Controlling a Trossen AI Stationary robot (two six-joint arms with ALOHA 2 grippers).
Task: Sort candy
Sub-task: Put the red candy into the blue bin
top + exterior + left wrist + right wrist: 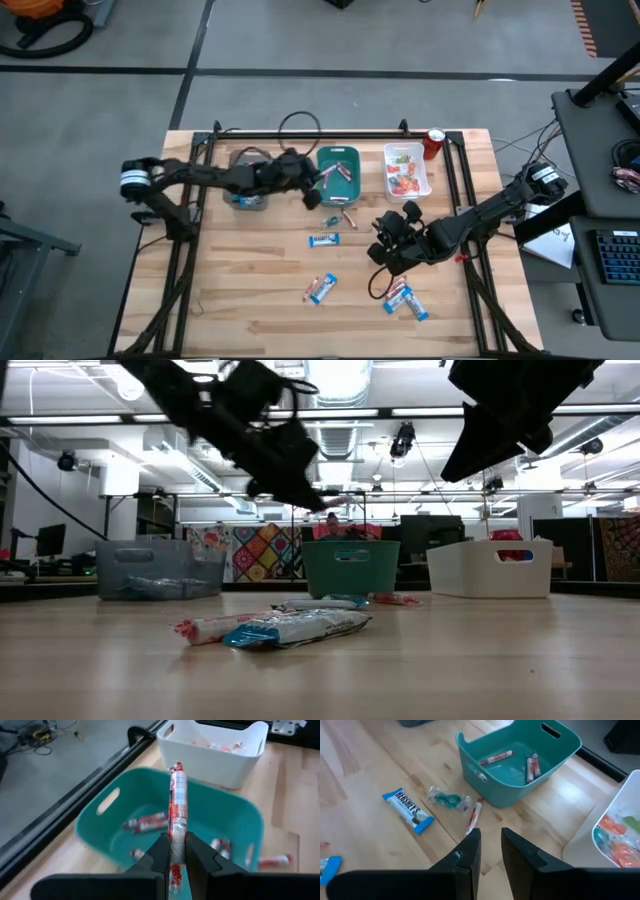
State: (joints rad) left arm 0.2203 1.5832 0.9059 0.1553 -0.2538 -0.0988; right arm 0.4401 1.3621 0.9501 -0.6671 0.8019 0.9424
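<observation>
My left gripper is shut on a slim red-and-white candy stick above the teal tray, which has several such sticks lying in it. In the high view the left gripper is at that tray's near left side. My right gripper hovers open and empty over the table's middle. Below and ahead of it lie a red stick, a green-wrapped piece and a blue-and-white bar. More bars lie nearer the front. My left gripper pinches the candy stick between its two fingers near the stick's near end. The fingers come from the table's left, slanting down, and lie along the stick. The stick juts forward past the fingertips, lifted clear over the teal tray.
A white tray with red and orange pieces stands right of the teal one, and a red can at the far right corner. A grey tray sits under the left arm. Black rails frame the table.
</observation>
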